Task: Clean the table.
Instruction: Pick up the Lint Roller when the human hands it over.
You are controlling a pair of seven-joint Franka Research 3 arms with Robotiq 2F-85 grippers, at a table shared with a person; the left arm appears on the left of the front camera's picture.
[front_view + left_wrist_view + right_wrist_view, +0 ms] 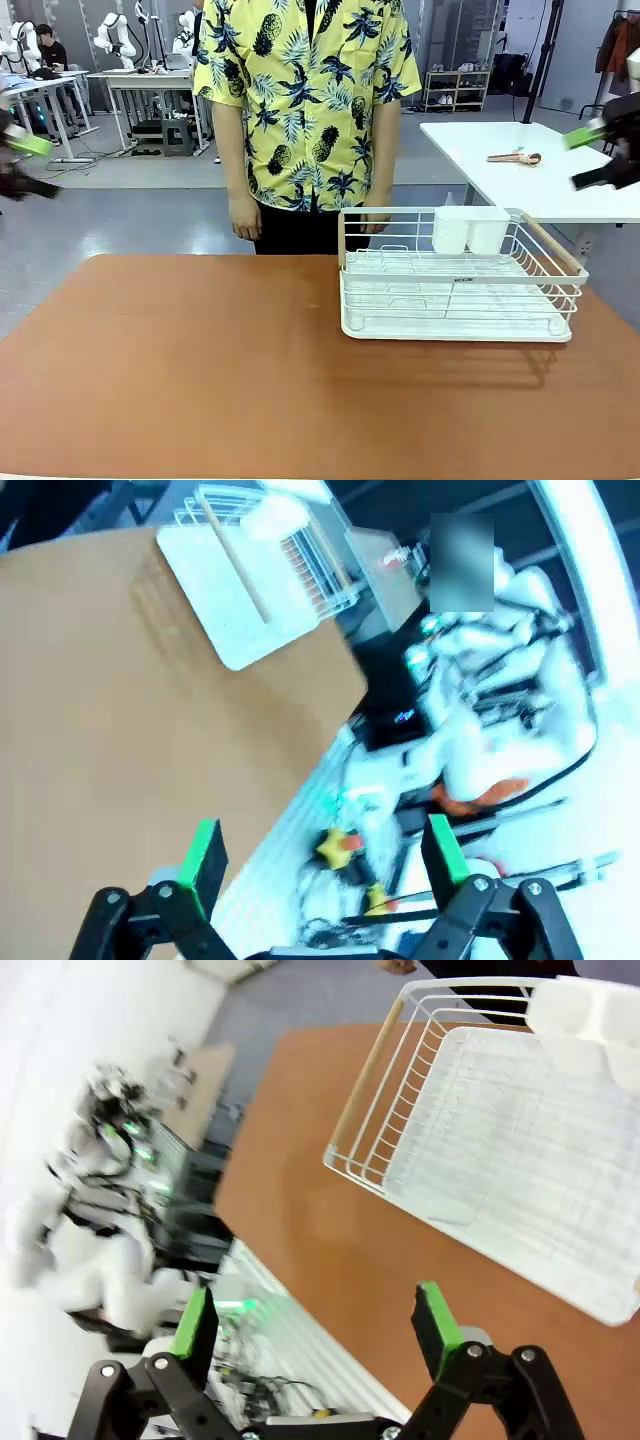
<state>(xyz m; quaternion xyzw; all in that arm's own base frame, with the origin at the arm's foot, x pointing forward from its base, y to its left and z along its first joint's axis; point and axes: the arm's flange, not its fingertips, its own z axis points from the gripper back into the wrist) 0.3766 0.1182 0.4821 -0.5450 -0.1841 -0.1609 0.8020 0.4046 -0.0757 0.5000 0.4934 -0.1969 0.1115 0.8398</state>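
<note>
The left gripper (322, 845) and the right gripper (312, 1310) each hang spread wide, gripping nothing, raised off the table (200, 370) where the white dish rack (455, 290) stands.

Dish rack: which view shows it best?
Front view: the whole dish rack shows, sharp and level. Right wrist view has it close but cropped at the edge; left wrist view has it far off, blurred.
</note>
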